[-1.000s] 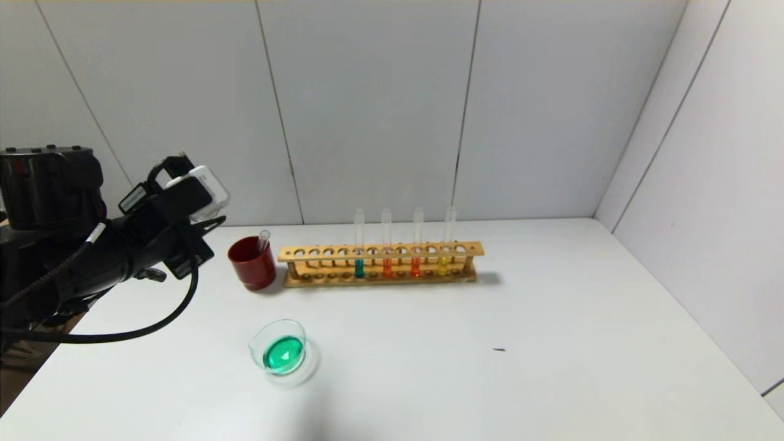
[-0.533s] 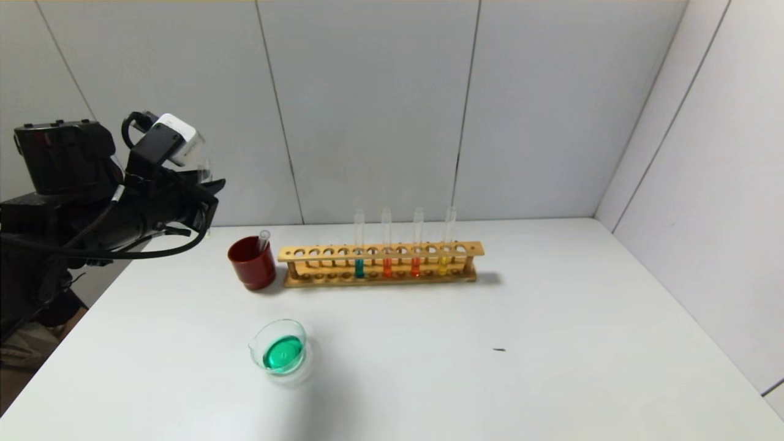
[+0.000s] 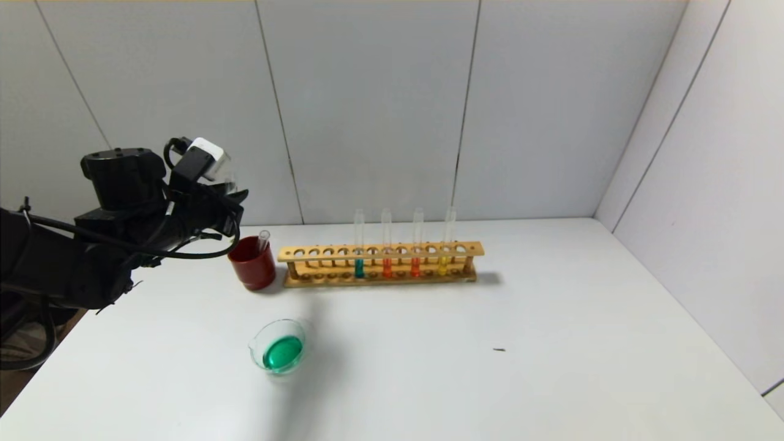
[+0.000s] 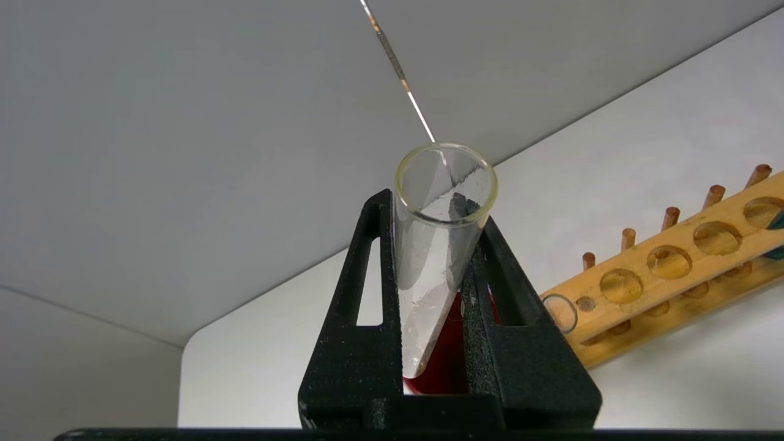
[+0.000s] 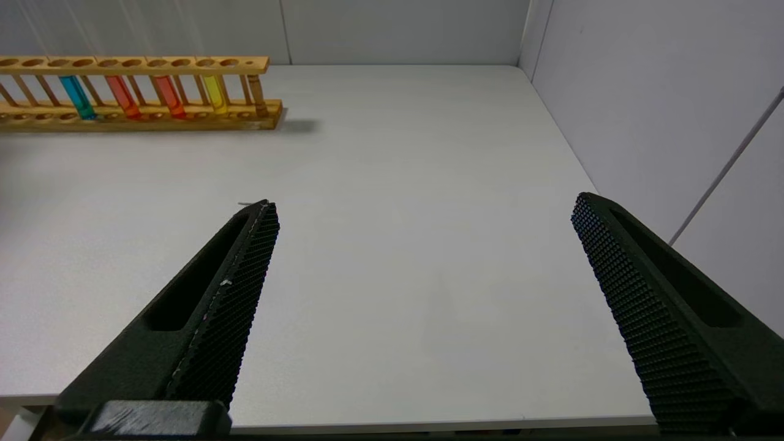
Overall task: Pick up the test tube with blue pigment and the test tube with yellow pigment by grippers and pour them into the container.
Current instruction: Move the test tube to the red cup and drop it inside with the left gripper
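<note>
The left gripper (image 3: pixel 236 197) hangs above the far-left part of the white table (image 3: pixel 551 343), over the dark red cup (image 3: pixel 252 263), its two black fingers (image 4: pixel 361 306) clamped on an empty clear test tube (image 4: pixel 438 245) whose open mouth faces the wrist camera. Another empty tube (image 3: pixel 263 240) leans inside the cup. Just right of the cup stands the wooden rack (image 3: pixel 380 264), holding four upright tubes in a row: one with blue-green liquid at the left (image 3: pixel 359 267), two with orange-red liquid (image 3: pixel 387 267) in the middle, and the test tube with yellow pigment (image 3: pixel 442 265) at the right. The container (image 3: pixel 278 346), a low glass dish, sits nearer on the table, well apart from the rack, with green liquid pooled inside. The right gripper (image 5: pixel 422 257) waits high above the near right edge of the table, its fingers spread wide on nothing
</note>
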